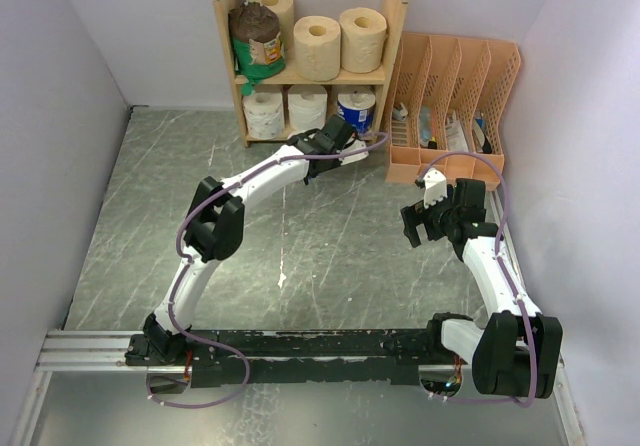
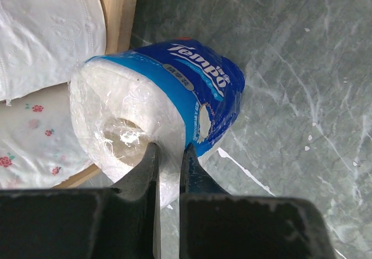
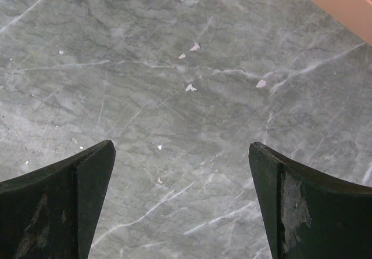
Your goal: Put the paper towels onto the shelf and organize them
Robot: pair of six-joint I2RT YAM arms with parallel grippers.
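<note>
The left gripper point(image 1: 335, 136) is stretched out to the bottom tier of the shelf point(image 1: 226, 26). Its jaws are almost pressed together and are pinching the blue-wrapped roll point(image 2: 174, 79) right at their tips. One of its fingers point(image 2: 145, 175) sits by the rim of the roll's centre hole and the other is on the outside. I'd say it grips the wall of paper and plastic wrap this way because the whole roll is too fat for a pinch.

The roll stands upright ahead of the gripper, at the right end of that tier. From the wrist view it seems to straddle the front edge of the board, though I can't be sure it is fully on the wood. Two white rolls point(image 1: 285, 111) already stand to the gripper's left, one of them with small flowers. The blue one sits in the last gap beside them.

On the tier above the gripper are tan rolls point(image 1: 318, 46) and a green-and-brown roll point(image 1: 258, 38).

The right gripper point(image 3: 181, 154) hangs with its jaws spread wide and nothing between them, only bare table point(image 3: 174, 67) below. The orange file organizer point(image 1: 450, 76) is just beyond it. It looks parked out of the way.
</note>
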